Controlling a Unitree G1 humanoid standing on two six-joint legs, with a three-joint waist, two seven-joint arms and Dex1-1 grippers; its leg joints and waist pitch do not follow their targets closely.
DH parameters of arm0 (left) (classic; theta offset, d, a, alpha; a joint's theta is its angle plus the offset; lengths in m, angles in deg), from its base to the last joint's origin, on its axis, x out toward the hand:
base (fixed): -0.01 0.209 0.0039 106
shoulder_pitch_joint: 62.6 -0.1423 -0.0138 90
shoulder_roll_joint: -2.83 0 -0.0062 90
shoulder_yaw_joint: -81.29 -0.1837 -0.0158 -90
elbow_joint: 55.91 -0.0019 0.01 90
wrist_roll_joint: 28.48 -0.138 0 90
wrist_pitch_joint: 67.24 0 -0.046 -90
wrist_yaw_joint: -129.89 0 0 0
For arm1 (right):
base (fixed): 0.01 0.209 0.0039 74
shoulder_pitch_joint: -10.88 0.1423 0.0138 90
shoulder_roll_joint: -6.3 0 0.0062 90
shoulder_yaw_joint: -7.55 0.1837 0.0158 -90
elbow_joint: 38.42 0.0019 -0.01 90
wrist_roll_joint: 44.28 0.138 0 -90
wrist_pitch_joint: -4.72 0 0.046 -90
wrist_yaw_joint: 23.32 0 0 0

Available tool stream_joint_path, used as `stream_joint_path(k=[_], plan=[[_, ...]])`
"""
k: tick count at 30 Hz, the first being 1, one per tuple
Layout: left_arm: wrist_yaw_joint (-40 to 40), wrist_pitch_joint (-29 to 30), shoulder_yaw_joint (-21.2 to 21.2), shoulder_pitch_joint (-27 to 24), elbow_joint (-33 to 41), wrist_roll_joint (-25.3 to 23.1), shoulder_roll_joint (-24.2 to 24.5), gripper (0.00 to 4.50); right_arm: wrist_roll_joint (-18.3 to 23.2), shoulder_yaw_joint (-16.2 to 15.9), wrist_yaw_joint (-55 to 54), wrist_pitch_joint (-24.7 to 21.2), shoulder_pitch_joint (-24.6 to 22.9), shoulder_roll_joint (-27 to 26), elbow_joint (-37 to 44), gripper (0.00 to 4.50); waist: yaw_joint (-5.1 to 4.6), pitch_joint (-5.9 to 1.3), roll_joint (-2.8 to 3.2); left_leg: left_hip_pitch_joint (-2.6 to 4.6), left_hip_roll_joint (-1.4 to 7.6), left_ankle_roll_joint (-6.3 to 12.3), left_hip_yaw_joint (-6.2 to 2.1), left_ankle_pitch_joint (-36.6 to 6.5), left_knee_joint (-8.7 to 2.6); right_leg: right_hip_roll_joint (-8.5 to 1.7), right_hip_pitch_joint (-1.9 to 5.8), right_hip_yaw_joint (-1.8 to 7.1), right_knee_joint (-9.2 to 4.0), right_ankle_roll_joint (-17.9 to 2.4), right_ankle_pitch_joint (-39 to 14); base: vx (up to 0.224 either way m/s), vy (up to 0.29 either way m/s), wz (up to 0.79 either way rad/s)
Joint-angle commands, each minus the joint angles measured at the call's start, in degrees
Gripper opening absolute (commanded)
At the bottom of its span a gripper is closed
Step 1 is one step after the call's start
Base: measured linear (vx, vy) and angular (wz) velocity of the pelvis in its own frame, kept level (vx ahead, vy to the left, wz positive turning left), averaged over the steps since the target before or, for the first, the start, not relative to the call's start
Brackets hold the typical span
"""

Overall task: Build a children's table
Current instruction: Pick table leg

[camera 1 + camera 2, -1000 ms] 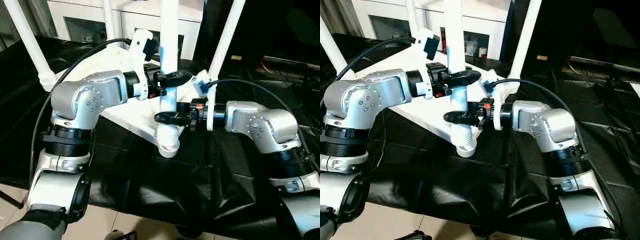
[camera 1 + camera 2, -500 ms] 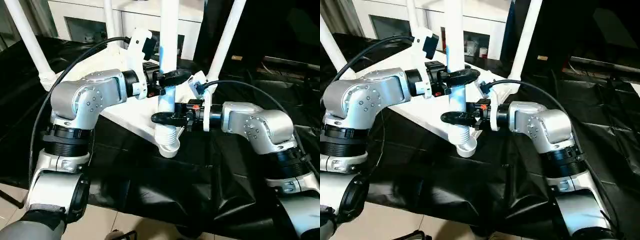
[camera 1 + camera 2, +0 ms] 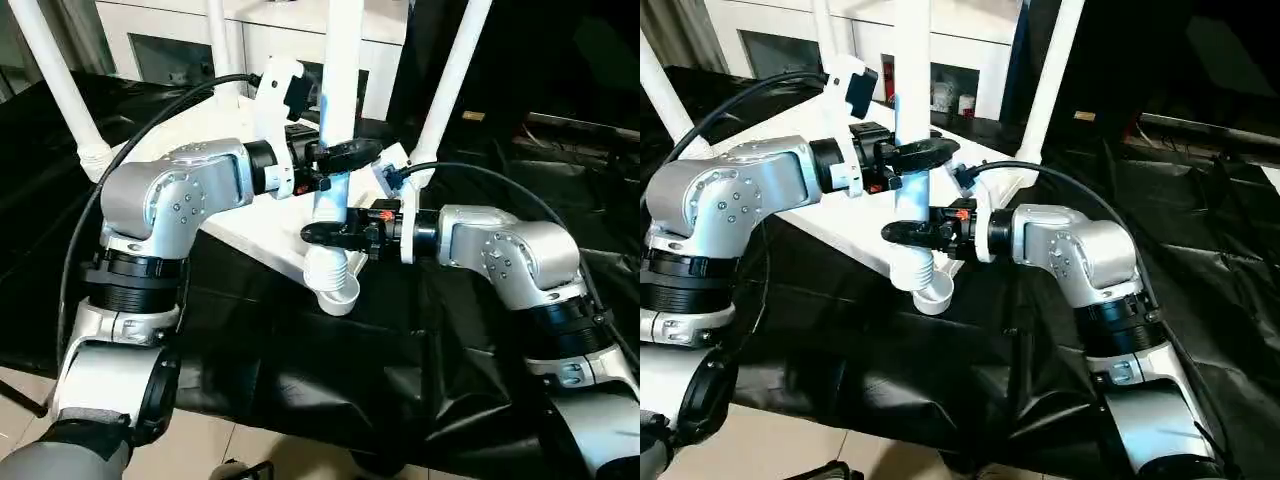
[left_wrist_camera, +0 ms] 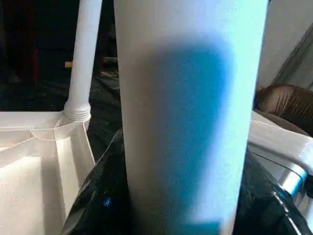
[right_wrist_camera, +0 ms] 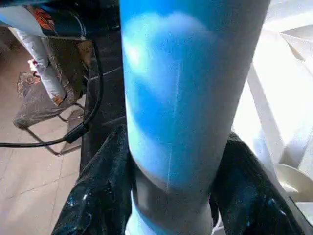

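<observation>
Spotted the black sheet [image 3: 330, 370] spread wide under everything, a white cabinet [image 3: 270, 40] behind. Caught the children's table upside down on that sheet, table top [image 3: 250, 228] ribs up. Counted four white legs: one standing at the far-left corner [image 3: 62, 85], one at the back [image 3: 214, 30], one at the right corner [image 3: 455, 75], and the held leg [image 3: 343, 60] rising slightly tilted at the near corner. Counted two silver arms, two black cables, one looping over each forearm [image 3: 150, 120] [image 3: 500, 172]. Found the left gripper [image 3: 345, 153] clamped round the held leg, higher up. Found the right gripper [image 3: 330, 233] lower on the same leg, black fingers [image 5: 98, 196] hugging both sides of it, just above the ribbed end. Saw that ribbed end meeting the round corner socket [image 3: 338, 296]; couldn't tell whether seated. Noticed a small red marking by the right gripper's wrist, too small to read.
</observation>
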Motion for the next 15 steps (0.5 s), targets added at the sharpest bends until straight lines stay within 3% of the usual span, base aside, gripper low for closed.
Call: stream_joint_path(k=[1, 4, 7, 15], plan=[[-0.03, -0.93, 0.38, 0.70, 0.88, -0.49, -0.10, 1.88, 0.11, 0.35, 0.20, 0.57, -0.82, -0.12, 0.06, 1.85, 0.13, -4.78, -0.25, 0.47, 0.47, -1.48, 0.30, -5.33, -3.48, -3.45, 3.52, 2.06, -3.23, -10.02, -8.93, 0.000, 0.000, 0.00], [0.01, -1.00, 0.47, 0.65, 0.88, -0.52, -0.10, 1.88, -0.15, 0.42, 0.27, 1.70, -0.88, -0.28, 0.05, 1.85, 0.13, -4.81, -0.30, 0.48, 0.50, -1.48, 0.32, -5.37, -3.45, -3.46, 3.52, 2.08, -3.20, -10.05, -8.75, 0.000, 0.000, 0.00], [-0.20, -1.29, 0.35, 0.65, 0.86, -0.61, -0.05, 1.88, 0.64, 0.80, 0.46, 0.69, -0.80, -0.52, 0.13, 2.55, 0.10, -4.80, -0.31, 0.43, 0.45, -1.38, 0.28, -5.20, -3.48, -3.44, 3.59, 2.05, -3.17, -10.12, -8.65, 0.000, 0.000, 0.00], [-1.43, -1.89, -0.53, 0.46, 1.15, -0.86, 0.39, 1.88, -0.26, 0.30, -0.63, 0.37, -0.53, -0.63, -0.02, 2.85, 0.09, -4.80, -0.29, 0.47, 0.49, -1.40, 0.31, -5.33, -3.48, -3.47, 3.54, 2.06, -3.19, -10.18, -8.79, 0.000, 0.000, 0.00]])
